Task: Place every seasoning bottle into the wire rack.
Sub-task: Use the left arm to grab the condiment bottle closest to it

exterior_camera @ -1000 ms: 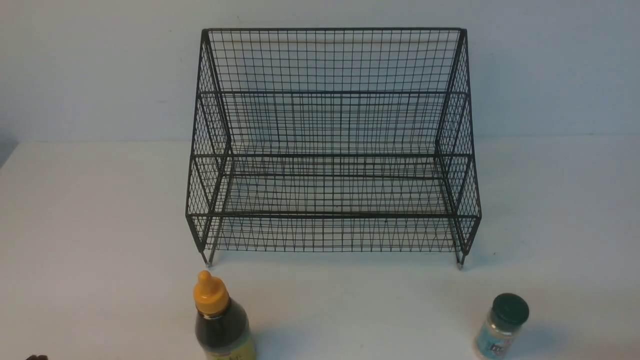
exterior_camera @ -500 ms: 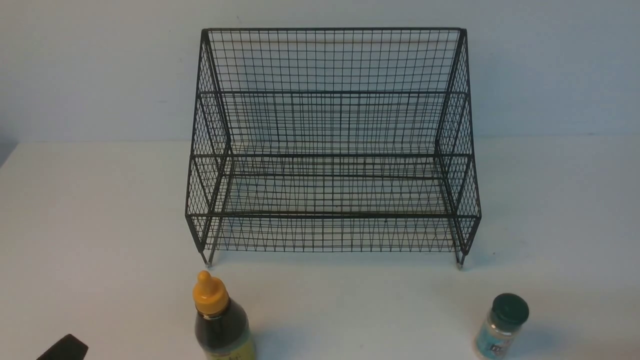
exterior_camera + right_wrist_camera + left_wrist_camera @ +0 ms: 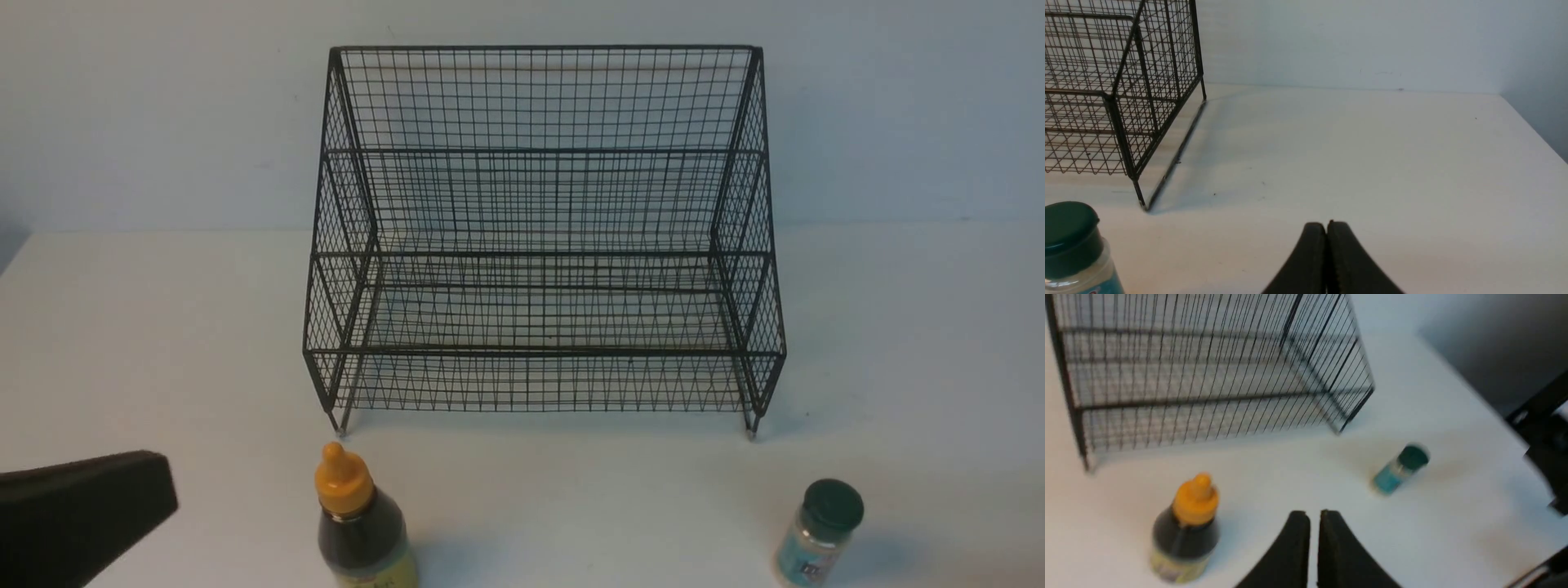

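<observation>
The table [image 3: 147, 327] carries the rack [image 3: 539, 245] at the back, its tiers bare. The left gripper [image 3: 1314, 516] hovers near the dark bottle [image 3: 359, 523], tips a sliver apart, holding nothing. The right gripper [image 3: 1327, 228] is pressed together, near the jar [image 3: 820, 531].

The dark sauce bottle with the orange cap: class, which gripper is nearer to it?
Left. The left gripper hangs just beside the dark sauce bottle, not touching it. The right gripper is over bare table beyond the green-lidded jar.
</observation>
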Available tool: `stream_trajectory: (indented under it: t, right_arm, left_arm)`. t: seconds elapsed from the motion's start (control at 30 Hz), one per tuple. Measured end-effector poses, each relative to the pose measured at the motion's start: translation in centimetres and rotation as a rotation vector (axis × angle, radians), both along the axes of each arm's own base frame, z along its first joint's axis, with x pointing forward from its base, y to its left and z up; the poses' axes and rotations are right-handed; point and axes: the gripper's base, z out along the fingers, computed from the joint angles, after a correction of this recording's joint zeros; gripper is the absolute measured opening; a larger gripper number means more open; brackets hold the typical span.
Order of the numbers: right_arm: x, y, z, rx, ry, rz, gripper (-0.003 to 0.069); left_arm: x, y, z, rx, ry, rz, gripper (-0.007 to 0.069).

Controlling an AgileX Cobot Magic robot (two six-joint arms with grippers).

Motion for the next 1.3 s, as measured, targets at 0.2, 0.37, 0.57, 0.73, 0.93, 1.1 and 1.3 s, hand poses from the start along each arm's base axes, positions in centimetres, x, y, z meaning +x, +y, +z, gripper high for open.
stream_trajectory:
  t: [0.2,0.37,0.57,0.73,0.93,1.1,1.3]
  right_arm:
    - [0.0,0.0,0.0,0.0,0.0,0.0,-0.0015]
    - [0.0,0.0,0.0,0.0,0.0,0.0,-0.0015]
    - [0.0,0.0,0.0,0.0,0.0,0.0,-0.0015]
    - [0.0,0.0,0.0,0.0,0.0,0.0,-0.0015]
    - [0.0,0.0,0.0,0.0,0.0,0.0,-0.0015]
    - [0.0,0.0,0.0,0.0,0.0,0.0,-0.0015]
    - [0.0,0.0,0.0,0.0,0.0,0.0,-0.0015]
  left_arm:
    - [5.2,-0.1,-1.1,0.209,0.257,-0.141,0.0231]
    - [7.3,-0.6,-2.1,0.224,0.28,-0.232,0.033]
    - [10.5,-0.8,-3.1,0.248,0.261,-0.232,0.0406]
    - [11.7,-0.6,-1.7,0.263,0.263,-0.187,0.0406]
    - [11.3,-1.4,0.5,0.272,0.319,-0.138,0.0406]
    - [11.6,-3.9,-1.1,0.387,0.469,-0.089,0.0408]
    - [13.1,-6.7,-3.7,0.52,0.517,-0.08,0.0427]
